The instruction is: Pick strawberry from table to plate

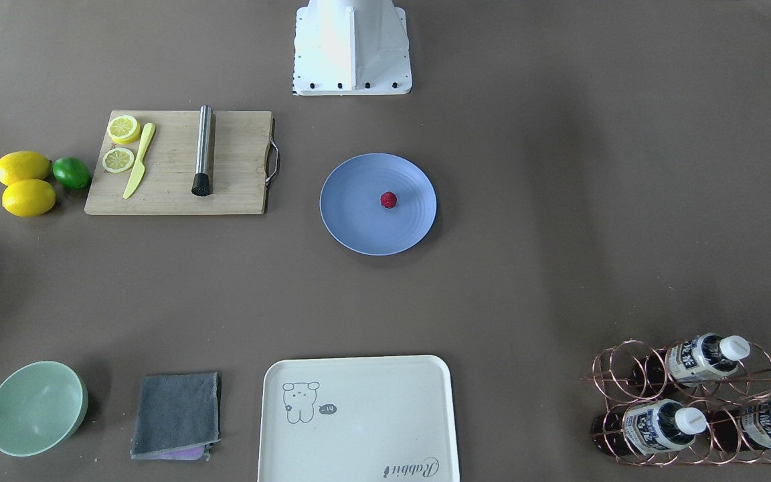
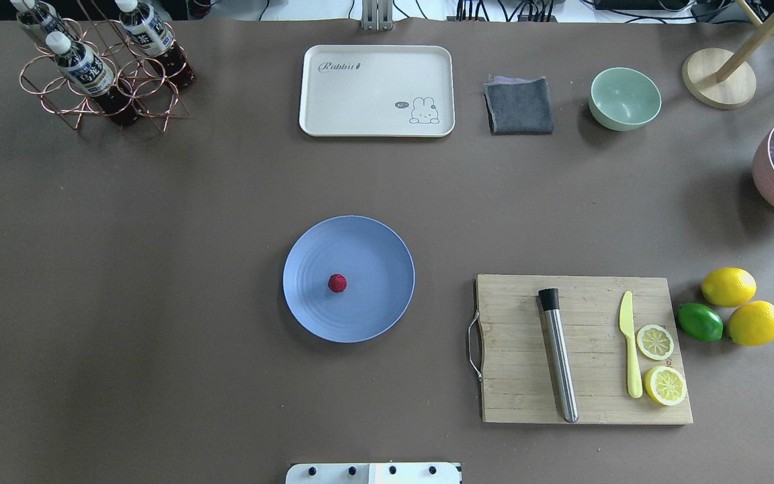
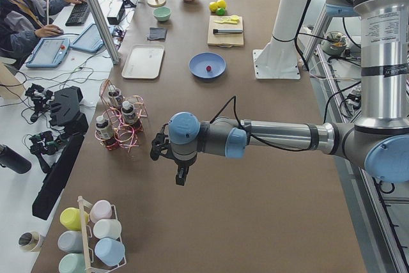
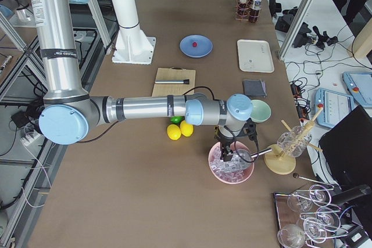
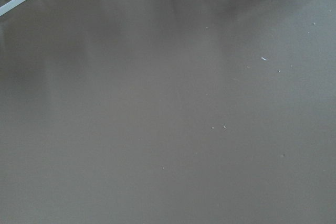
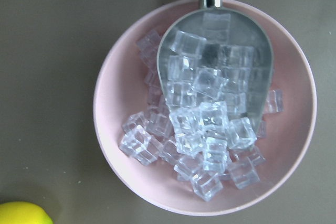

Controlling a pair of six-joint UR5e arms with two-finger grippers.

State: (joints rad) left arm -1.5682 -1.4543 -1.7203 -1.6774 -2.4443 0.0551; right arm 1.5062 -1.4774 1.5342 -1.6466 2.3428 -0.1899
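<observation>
The small dark red strawberry [image 2: 337,283] lies on the light blue plate [image 2: 377,252], a little off its centre, in the middle of the grey-brown table [image 2: 158,269]. The front view shows the same strawberry [image 1: 389,199] on the plate [image 1: 359,224]. Neither gripper is near them. My left gripper [image 3: 181,175] hangs over bare table far from the plate, beside the bottle rack. My right gripper [image 4: 226,152] hovers over a pink bowl of ice. Both grippers appear only in the side views, so I cannot tell whether they are open or shut.
A wooden cutting board [image 2: 514,376] holds a steel muddler, a yellow knife and two lemon slices; two lemons and a lime [image 2: 699,321] lie beside it. A cream tray [image 2: 373,101], grey cloth [image 2: 520,106], mint bowl [image 2: 624,98], bottle rack [image 2: 101,74] and ice bowl [image 6: 126,77] with scoop line the edges.
</observation>
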